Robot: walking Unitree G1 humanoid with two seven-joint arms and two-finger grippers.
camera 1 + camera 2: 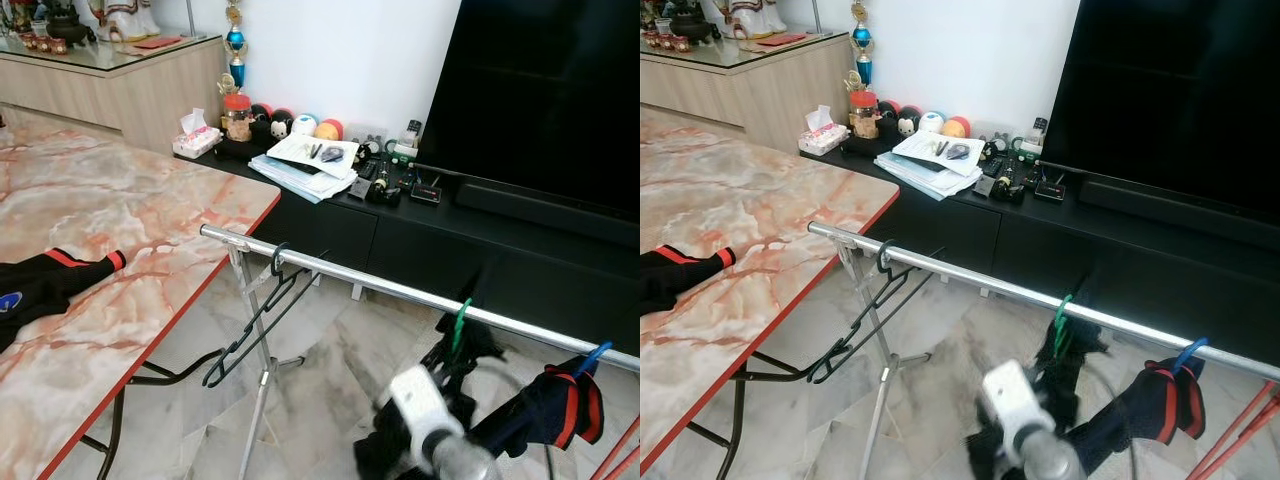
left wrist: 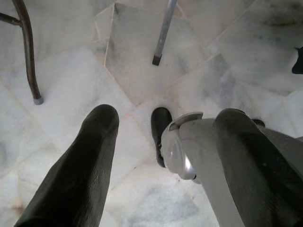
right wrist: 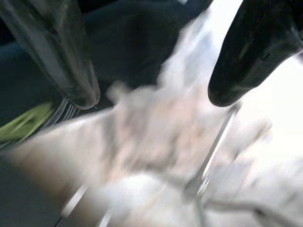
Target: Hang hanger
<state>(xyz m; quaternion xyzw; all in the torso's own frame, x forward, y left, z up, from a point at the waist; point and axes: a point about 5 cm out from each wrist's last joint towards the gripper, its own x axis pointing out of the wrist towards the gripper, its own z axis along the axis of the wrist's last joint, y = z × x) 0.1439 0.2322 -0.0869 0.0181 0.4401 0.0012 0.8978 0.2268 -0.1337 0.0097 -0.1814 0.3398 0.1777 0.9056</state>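
A black hanger (image 1: 250,325) is seen hooked on the left part of a silver rail (image 1: 400,290) that runs from the desk's near edge out to the right; it hangs empty and tilted, its lower end close to the rail's stand leg (image 1: 262,400). Farther right on the rail, a green hanger (image 1: 460,322) carries a dark garment, and a blue hanger (image 1: 592,358) carries a black and red garment (image 1: 550,405). Another black and red garment (image 1: 45,285) is laid on the marble desk (image 1: 120,210) at the left. Behind the rail, a low black cabinet (image 1: 330,225) is loaded with papers (image 1: 310,160), a tissue box (image 1: 197,135) and small toys, below a large television (image 1: 560,90).

The right arm (image 1: 430,420) is raised, blurred, below the rail; its right pincer (image 3: 151,56) is shown with fingers apart, nothing between them. The left pincer (image 2: 165,142) is pointed at the marble floor (image 2: 71,71), fingers apart and empty.
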